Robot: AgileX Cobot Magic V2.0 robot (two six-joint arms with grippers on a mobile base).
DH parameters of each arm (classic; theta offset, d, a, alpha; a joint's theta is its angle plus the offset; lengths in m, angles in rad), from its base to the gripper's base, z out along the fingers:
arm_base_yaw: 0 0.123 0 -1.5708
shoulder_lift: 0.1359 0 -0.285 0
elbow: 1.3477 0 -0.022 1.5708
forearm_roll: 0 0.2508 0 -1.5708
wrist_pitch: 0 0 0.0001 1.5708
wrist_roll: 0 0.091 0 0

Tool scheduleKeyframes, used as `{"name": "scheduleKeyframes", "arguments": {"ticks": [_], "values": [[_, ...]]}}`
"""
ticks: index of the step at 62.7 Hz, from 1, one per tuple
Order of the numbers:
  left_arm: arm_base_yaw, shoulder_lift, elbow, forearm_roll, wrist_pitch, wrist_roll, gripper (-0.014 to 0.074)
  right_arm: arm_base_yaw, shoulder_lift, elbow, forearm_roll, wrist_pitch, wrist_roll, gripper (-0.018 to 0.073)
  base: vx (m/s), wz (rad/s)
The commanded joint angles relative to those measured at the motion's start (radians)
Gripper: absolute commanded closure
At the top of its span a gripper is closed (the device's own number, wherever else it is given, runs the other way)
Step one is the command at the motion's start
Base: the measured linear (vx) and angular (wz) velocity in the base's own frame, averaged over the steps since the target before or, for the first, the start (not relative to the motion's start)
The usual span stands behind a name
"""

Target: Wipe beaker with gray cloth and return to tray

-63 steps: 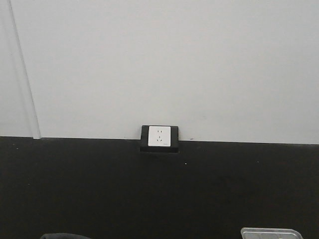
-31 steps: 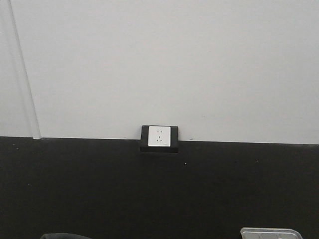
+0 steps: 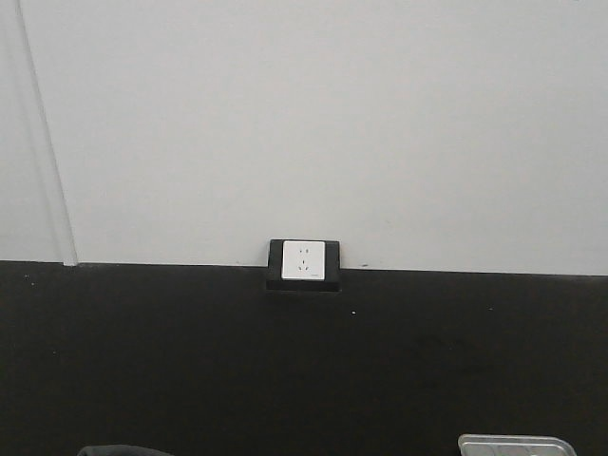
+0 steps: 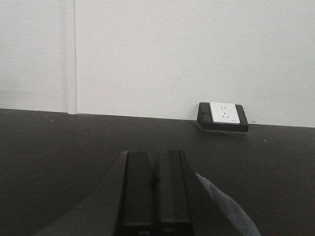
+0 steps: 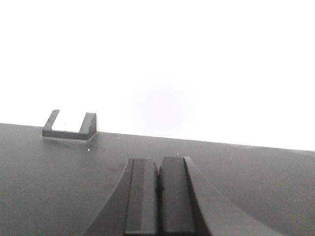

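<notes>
The beaker is out of view in every frame. A corner of the gray cloth (image 4: 224,209) shows in the left wrist view, low and to the right of my left gripper (image 4: 156,154). That gripper's jaws are pressed together with nothing between them. I cannot tell whether the cloth touches the finger. My right gripper (image 5: 158,161) is also shut and empty above the black table (image 5: 59,177). The far rim of the metal tray (image 3: 518,443) shows at the bottom right of the front view.
A white wall socket in a black frame (image 3: 304,263) sits against the white wall on the back edge of the black table (image 3: 304,361); it also shows in the left wrist view (image 4: 222,116). A dark rounded shape (image 3: 123,450) pokes in at the front view's bottom left.
</notes>
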Motion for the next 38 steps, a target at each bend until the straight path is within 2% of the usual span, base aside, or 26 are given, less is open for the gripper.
{"name": "scheduleKeyframes", "arguments": {"ticks": [1, 10, 13, 19, 38], "values": [[0.003, -0.015, 0.030, -0.009, -0.079, -0.007, 0.0603, -0.006, -0.013, 0.044, -0.008, -0.130, 0.002, 0.0571, 0.00, 0.00], [0.003, -0.015, 0.029, -0.009, -0.079, -0.007, 0.0603, -0.006, -0.015, 0.133, -0.008, -0.152, 0.030, 0.0571, 0.00, 0.00], [0.003, -0.015, 0.029, -0.009, -0.079, -0.007, 0.0603, -0.006, -0.014, 0.126, -0.008, -0.088, 0.032, 0.0571, 0.00, 0.00], [0.003, -0.015, 0.029, -0.009, -0.079, -0.007, 0.0603, -0.006, -0.013, 0.127, -0.008, -0.056, 0.032, 0.0571, 0.00, 0.00], [0.003, -0.015, 0.029, -0.009, -0.079, -0.007, 0.0603, -0.006, -0.013, 0.127, -0.008, -0.015, 0.034, 0.0571, 0.00, 0.00]]}}
